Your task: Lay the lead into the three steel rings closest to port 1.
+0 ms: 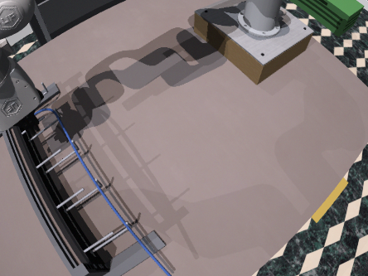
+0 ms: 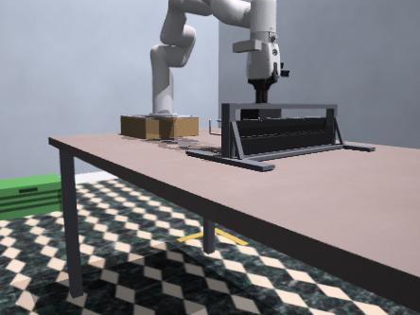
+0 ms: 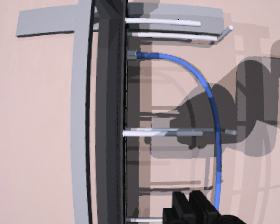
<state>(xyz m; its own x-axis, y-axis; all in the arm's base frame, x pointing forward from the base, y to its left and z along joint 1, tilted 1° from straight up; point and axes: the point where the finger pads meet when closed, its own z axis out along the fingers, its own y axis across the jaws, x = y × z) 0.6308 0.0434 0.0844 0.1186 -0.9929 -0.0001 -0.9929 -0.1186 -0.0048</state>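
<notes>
The blue lead is plugged in near the rack's end by the gripper and curves out along the rack toward its other end. It runs along the outer ends of the steel rings, near their upturned tips. At the three rings nearest port 1 it crosses close to the tips; whether it lies inside or on top is unclear. In the wrist view it passes right of my gripper, which is shut and empty, pointing down above the ring row. The rack stands upright.
Another ring juts out between the gripper and the plug, and one more stands beyond the plug. The arm's base block stands across the table. The lead runs out of the top view at the bottom.
</notes>
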